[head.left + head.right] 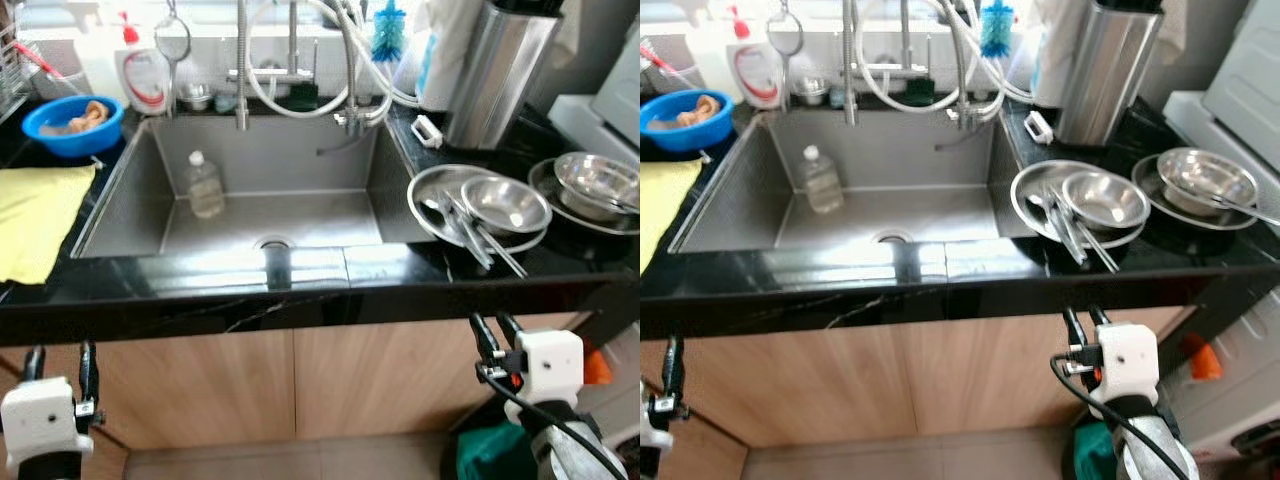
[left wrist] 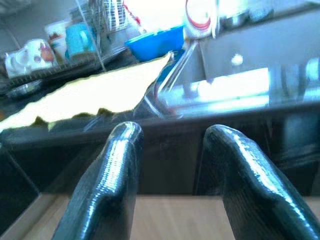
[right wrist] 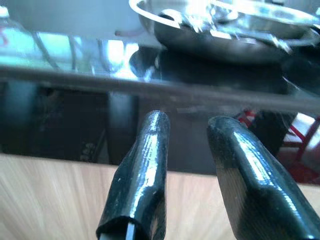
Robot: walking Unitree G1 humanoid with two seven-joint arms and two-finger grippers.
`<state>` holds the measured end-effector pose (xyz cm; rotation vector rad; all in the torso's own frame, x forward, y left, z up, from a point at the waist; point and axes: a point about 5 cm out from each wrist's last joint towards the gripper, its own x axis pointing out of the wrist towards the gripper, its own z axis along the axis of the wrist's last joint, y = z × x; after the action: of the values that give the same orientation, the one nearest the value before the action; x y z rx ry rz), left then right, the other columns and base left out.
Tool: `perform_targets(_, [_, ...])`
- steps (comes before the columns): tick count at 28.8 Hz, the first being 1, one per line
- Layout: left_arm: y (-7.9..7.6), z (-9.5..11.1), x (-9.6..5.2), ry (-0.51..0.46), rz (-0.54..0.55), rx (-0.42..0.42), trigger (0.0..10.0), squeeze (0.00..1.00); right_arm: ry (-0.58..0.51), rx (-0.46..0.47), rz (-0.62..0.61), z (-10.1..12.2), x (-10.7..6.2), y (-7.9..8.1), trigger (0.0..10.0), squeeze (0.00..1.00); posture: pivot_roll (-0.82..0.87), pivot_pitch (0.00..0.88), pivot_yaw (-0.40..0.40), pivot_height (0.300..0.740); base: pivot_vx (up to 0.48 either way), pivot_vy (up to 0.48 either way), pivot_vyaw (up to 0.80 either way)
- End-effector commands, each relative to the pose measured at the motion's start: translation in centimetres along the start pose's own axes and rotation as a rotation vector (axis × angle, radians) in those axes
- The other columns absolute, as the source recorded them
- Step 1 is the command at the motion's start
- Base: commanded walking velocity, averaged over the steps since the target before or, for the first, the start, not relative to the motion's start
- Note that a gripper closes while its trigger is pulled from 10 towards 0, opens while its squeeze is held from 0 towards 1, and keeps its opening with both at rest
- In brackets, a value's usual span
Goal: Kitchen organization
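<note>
Nearest the lens, left gripper [image 1: 60,365] and right gripper [image 1: 497,335], both low before the wooden cabinet doors [image 1: 290,385] beneath the black bench [image 1: 200,300]; fingers [image 2: 117,165] of each narrowly parted, empty. Steel sink [image 1: 140,195] set into the bench, with a clear plastic bottle [image 1: 204,185] standing inside near its left wall. Right of the sink, a steel plate [image 1: 430,190] carrying a small bowl [image 1: 505,204] and tongs [image 1: 470,235]; farther right, another bowl [image 1: 597,183] on a plate. Left of the sink, a yellow cloth [image 1: 35,215] and, behind it, a blue bowl [image 1: 72,125]. Behind the sink, tap [image 1: 241,70], soap bottle [image 1: 146,75], blue brush [image 1: 388,35].
</note>
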<state>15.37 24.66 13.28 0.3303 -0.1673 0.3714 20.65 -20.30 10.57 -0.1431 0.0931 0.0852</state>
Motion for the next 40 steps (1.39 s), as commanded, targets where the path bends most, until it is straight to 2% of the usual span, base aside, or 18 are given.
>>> perform_targets(1, [0.1,0.7,0.2,0.018,0.025,0.019,10.0,0.00,-0.010,0.001,0.003,0.5,0.1,0.2,10.0,0.00,-0.04,0.002,-0.030,0.740,0.000,0.000,0.00])
perform_targets(5, [-0.9,1.8,1.1,-0.002,0.026,0.020,10.0,0.00,-0.011,0.001,-0.015,0.3,0.8,0.1,10.0,0.00,-0.05,0.005,-0.032,0.740,0.000,0.000,0.00])
perform_targets(6, [-1.3,2.2,1.7,-0.014,0.031,0.009,10.0,0.00,-0.016,0.012,-0.016,0.3,1.3,0.2,10.0,0.73,-0.05,0.005,-0.032,0.740,0.000,0.000,0.00])
perform_targets(8, [-1.5,2.4,1.9,-0.019,0.034,0.002,10.0,0.00,-0.018,0.018,-0.017,0.3,1.4,0.2,10.0,0.73,-0.05,0.003,-0.035,0.740,0.000,0.000,0.00])
perform_targets(9, [-2.1,2.7,2.5,-0.022,0.032,-0.007,10.0,0.00,-0.018,0.042,-0.026,0.2,1.8,0.3,10.0,1.00,-0.05,0.000,-0.038,0.740,0.000,0.000,0.00])
perform_targets(13, [-3.3,2.9,4.0,-0.029,0.005,-0.023,10.0,0.00,-0.012,0.136,-0.065,-0.2,2.9,0.5,10.0,1.00,-0.06,0.000,-0.040,0.740,0.000,0.000,0.00])
perform_targets(14, [-3.4,2.8,4.2,-0.033,-0.005,-0.023,10.0,0.00,-0.009,0.149,-0.067,-0.3,3.2,0.5,10.0,0.00,-0.06,0.000,-0.039,0.740,0.000,0.000,0.00])
perform_targets(19, [-3.7,3.0,5.2,-0.059,-0.016,-0.019,10.0,0.00,-0.025,0.184,-0.057,-0.1,4.2,0.8,10.0,0.00,-0.06,0.000,-0.044,0.740,0.000,0.000,0.00])
perform_targets(21, [-3.7,3.1,5.5,-0.068,-0.014,-0.014,10.0,0.00,-0.042,0.198,-0.050,0.1,4.5,1.0,10.0,1.00,-0.06,0.000,-0.046,0.740,0.000,0.000,0.00])
perform_targets(24, [-4.0,3.3,6.1,-0.083,-0.018,-0.027,10.0,0.00,-0.069,0.203,-0.035,0.7,5.1,1.4,10.0,1.00,-0.06,0.000,-0.046,0.740,0.000,0.000,0.00])
perform_targets(25, [-4.3,3.2,6.1,-0.088,-0.035,-0.028,10.0,0.00,-0.075,0.182,-0.026,0.8,5.3,1.5,10.0,0.48,-0.06,0.001,-0.047,0.740,0.000,0.000,0.00])
perform_targets(26, [-4.4,3.2,6.1,-0.089,-0.039,-0.027,10.0,0.00,-0.076,0.177,-0.023,0.8,5.3,1.5,10.0,0.48,-0.06,0.001,-0.047,0.740,0.000,0.000,0.00])
perform_targets(27, [-4.5,3.1,6.1,-0.090,-0.044,-0.029,10.0,0.00,-0.076,0.173,-0.021,0.8,5.3,1.6,10.0,0.00,-0.06,0.000,-0.047,0.740,0.000,0.000,0.00])
perform_targets(32, [-5.4,2.9,6.3,-0.094,-0.073,-0.049,10.0,0.00,-0.085,0.185,-0.010,0.9,5.2,1.7,10.0,0.00,-0.07,0.000,-0.047,0.740,0.000,0.000,0.00])
perform_targets(36, [-6.0,2.2,6.5,-0.077,-0.112,-0.051,10.0,0.00,-0.094,0.186,-0.010,0.9,5.4,1.8,10.0,1.00,-0.08,0.000,-0.046,0.740,0.000,0.000,0.00])
perform_targets(38, [-6.2,2.0,6.6,-0.074,-0.121,-0.055,10.0,0.00,-0.098,0.180,-0.014,1.0,5.5,1.9,10.0,1.00,-0.08,0.000,-0.046,0.740,0.000,0.000,0.00])
perform_targets(39, [-6.2,1.9,6.6,-0.071,-0.122,-0.062,10.0,0.00,-0.102,0.173,-0.016,1.1,5.6,1.9,10.0,0.33,-0.08,0.000,-0.046,0.740,0.000,0.000,0.00])
perform_targets(40, [-6.3,1.8,6.6,-0.062,-0.123,-0.076,10.0,0.00,-0.102,0.173,-0.014,1.1,5.7,1.9,10.0,0.00,-0.08,0.000,-0.046,0.740,0.000,0.000,0.00])
